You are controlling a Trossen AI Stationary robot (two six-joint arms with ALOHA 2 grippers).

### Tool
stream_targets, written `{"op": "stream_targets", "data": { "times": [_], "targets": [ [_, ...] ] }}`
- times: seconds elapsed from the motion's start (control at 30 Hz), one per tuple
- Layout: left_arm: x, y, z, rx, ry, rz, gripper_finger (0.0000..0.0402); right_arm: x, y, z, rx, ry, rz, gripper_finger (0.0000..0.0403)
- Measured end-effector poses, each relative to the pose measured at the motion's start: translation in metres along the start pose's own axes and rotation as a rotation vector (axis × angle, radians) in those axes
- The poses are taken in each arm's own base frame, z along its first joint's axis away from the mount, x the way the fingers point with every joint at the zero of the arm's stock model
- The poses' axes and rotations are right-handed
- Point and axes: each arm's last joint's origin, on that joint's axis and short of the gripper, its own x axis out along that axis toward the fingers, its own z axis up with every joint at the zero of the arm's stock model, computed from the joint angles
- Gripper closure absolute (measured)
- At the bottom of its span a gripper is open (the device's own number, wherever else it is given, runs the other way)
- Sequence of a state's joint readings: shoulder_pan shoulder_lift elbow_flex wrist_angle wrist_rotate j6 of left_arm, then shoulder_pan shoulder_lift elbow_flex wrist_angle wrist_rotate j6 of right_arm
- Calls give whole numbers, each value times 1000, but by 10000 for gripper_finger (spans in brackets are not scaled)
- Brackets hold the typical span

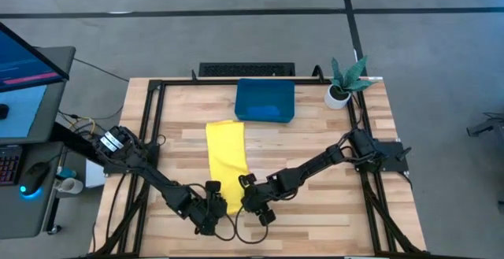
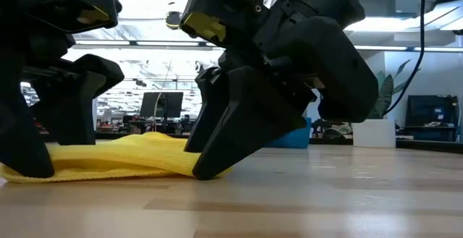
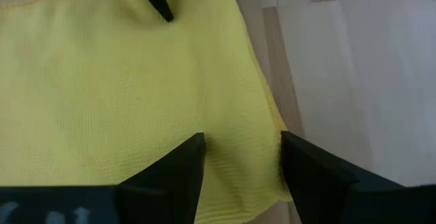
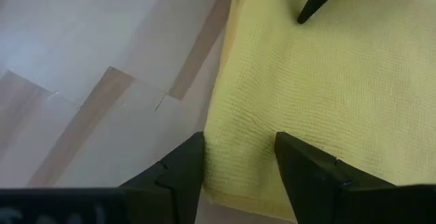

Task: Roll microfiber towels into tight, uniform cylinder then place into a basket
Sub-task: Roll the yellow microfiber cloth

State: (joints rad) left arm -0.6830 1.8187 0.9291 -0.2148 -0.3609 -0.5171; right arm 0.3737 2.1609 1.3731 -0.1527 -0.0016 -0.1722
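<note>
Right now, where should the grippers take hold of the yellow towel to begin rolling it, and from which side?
Probably at the two corners of the near short edge. The yellow towel lies flat as a long folded strip pointing toward the basket, so rolling should start from that free end. The left gripper and right gripper stand open over those corners, coming down from above.

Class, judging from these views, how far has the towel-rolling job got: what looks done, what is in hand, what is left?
Done: the yellow towel lies folded into a long strip. In hand: the left gripper and right gripper, both open, straddle its near edge at opposite corners. Left: rolling it and placing it in the basket, which holds no yellow roll yet.
</note>
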Motion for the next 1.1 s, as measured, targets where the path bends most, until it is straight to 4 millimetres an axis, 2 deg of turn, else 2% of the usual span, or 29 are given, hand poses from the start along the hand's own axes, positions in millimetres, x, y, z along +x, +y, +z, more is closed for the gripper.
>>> {"op": "stream_targets", "data": {
  "times": [0.17, 0.4, 0.53, 0.7, 0.9, 1.1],
  "targets": [
    [-4, -2, 3, 28, 23, 11, 219, 0, -2, -1, 5, 10, 0, 215],
    [-19, -18, 8, 106, 72, 13, 219, 0, -4, -3, 15, 20, 2, 315],
    [-22, -24, 6, 162, 41, 29, 219, 0, -4, -3, 26, 21, -6, 350],
    [-21, -24, 9, 161, 5, 43, 219, 0, -4, -3, 33, 22, -6, 358],
    [-1, -31, 4, 208, 29, -5, 219, 0, -4, -3, 43, 20, -7, 354],
    [-1, -30, 3, 190, 23, 18, 219, 1, -5, -4, 51, 19, -7, 353]
  ]
}}
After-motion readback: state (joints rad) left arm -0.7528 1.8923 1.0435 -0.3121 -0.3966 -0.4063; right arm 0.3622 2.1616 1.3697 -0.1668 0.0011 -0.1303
